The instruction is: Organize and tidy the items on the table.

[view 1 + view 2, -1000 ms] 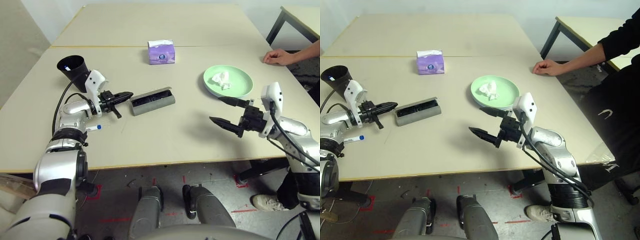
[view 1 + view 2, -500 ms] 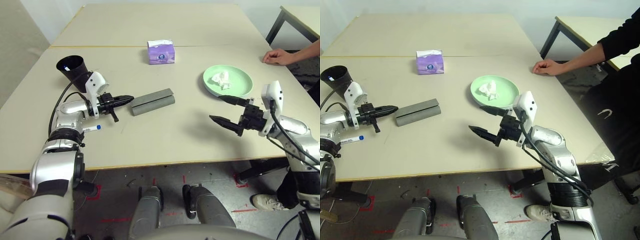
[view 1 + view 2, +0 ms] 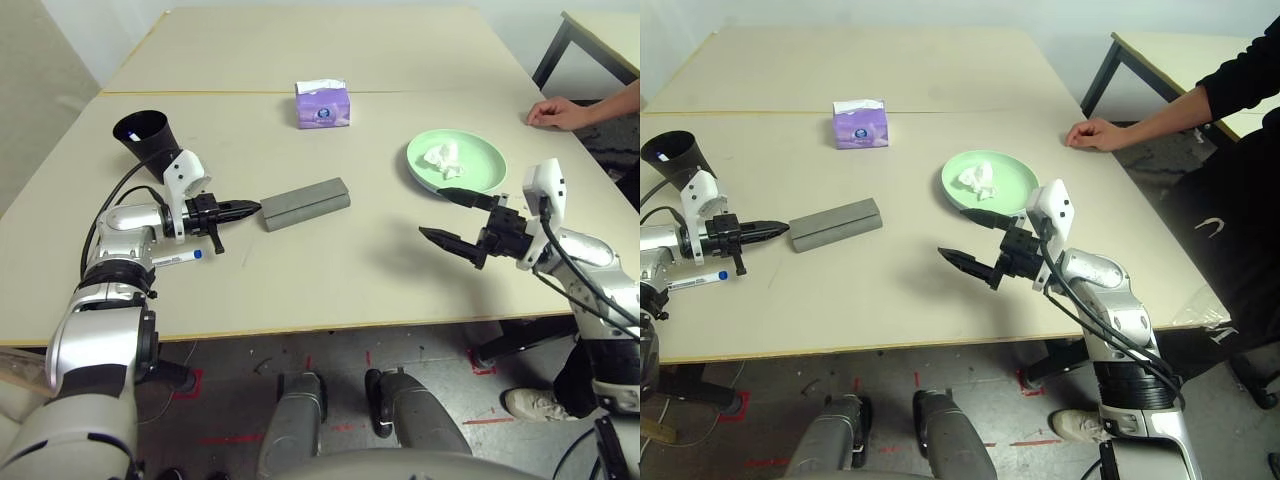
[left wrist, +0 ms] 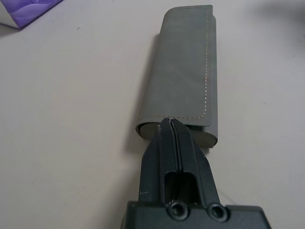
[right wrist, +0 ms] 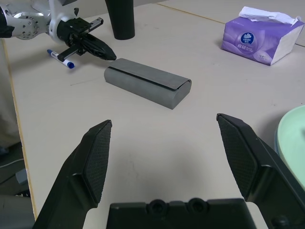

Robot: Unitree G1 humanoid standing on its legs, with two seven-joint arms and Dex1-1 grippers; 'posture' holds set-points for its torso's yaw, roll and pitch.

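The grey glasses case point(image 3: 305, 203), open a second ago, is now shut on the table point(image 3: 330, 270), just beyond the tips of the closed, empty left gripper point(image 3: 250, 208). The right gripper point(image 3: 452, 217) is held wide open, empty. Case closing seems done.

We see a matt, pale beige counter point(image 3: 330, 260), smooth like laminate. The closed grey glasses case point(image 4: 188, 71) looks like soft felt or faux leather, matt, with a stitched seam along its flap. The light-green plate point(image 3: 480, 175) has a faint sheen, and the tissue point(image 3: 441, 158) on it is crumpled white paper. The purple tissue box point(image 5: 262, 36) is printed card. The right gripper point(image 5: 169, 157) has matt black plastic fingers with finely textured pads point(image 5: 97, 160).
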